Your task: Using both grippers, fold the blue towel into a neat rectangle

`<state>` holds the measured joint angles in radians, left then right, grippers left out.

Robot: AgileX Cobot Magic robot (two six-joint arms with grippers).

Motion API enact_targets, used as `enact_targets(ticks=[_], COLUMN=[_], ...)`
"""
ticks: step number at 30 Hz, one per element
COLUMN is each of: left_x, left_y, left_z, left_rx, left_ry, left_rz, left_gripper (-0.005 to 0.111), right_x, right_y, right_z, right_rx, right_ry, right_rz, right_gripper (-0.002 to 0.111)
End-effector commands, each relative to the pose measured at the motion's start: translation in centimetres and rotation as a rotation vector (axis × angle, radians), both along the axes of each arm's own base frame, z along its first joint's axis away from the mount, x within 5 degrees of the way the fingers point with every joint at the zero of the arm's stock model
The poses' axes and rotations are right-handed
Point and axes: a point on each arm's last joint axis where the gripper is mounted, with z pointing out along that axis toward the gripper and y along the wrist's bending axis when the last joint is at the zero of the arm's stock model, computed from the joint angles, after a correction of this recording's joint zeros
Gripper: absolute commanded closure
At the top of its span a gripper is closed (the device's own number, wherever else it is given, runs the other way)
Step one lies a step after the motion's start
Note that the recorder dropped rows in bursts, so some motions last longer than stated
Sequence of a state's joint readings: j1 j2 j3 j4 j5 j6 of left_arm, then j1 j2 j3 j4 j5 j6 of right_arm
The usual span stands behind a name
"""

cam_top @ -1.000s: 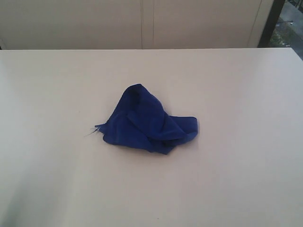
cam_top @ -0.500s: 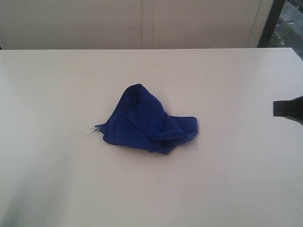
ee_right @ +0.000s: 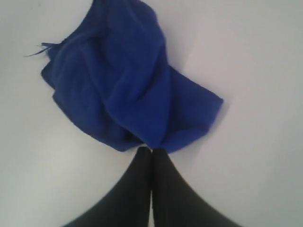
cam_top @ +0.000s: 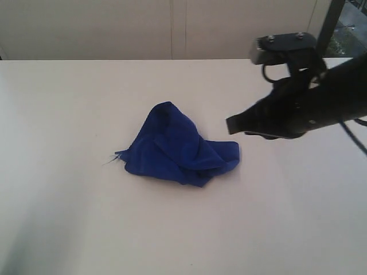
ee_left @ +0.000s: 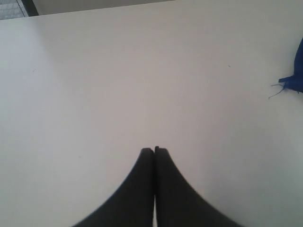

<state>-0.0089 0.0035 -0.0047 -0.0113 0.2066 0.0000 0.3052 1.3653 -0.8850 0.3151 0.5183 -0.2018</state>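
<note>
The blue towel [cam_top: 172,146] lies crumpled in a heap in the middle of the white table [cam_top: 74,217], with loose threads at its left corner. My right gripper [cam_top: 230,125] reaches in from the right, hanging just above the towel's right end, jaws pressed together on nothing. In the right wrist view the right gripper [ee_right: 151,150] points at the near edge of the towel [ee_right: 128,85]. My left gripper [ee_left: 154,150] is shut over bare table, well away from the towel's frayed corner [ee_left: 296,80]. It does not show in the exterior view.
The right arm's black body [cam_top: 321,97] spans the table's right side. Beyond the table's far edge stands a pale panelled wall [cam_top: 172,28], with a dark post [cam_top: 332,26] at the back right.
My right arm has swept in from the right edge of the exterior view to just above the towel's right end. The towel has not moved.
</note>
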Motion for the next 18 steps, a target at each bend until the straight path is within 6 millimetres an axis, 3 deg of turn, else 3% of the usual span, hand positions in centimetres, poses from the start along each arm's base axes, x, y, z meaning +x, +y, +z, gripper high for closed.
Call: enact_targets(ticks=[1,13,18], left_x=[0.0,0.0,0.0], left_y=[0.0,0.0,0.0], left_z=[-0.1,-0.1,-0.1], left_rx=[-0.011,-0.011,-0.011], left_ry=[-0.002,-0.002,-0.002], left_rz=[-0.003,-0.003,-0.003], left_gripper=[0.107,0.107,0.107], right_x=[1.9,5.5,6.3], right_y=[3.8,12.4,14.4], right_z=[-1.1,-4.6,-6.0], right_rx=[0.001,-0.033,-0.093], right_ry=[0.037,0.099,0.129], right_rz=[0.082,0.253,0.309], right_gripper=[0.108,0.108,0.108])
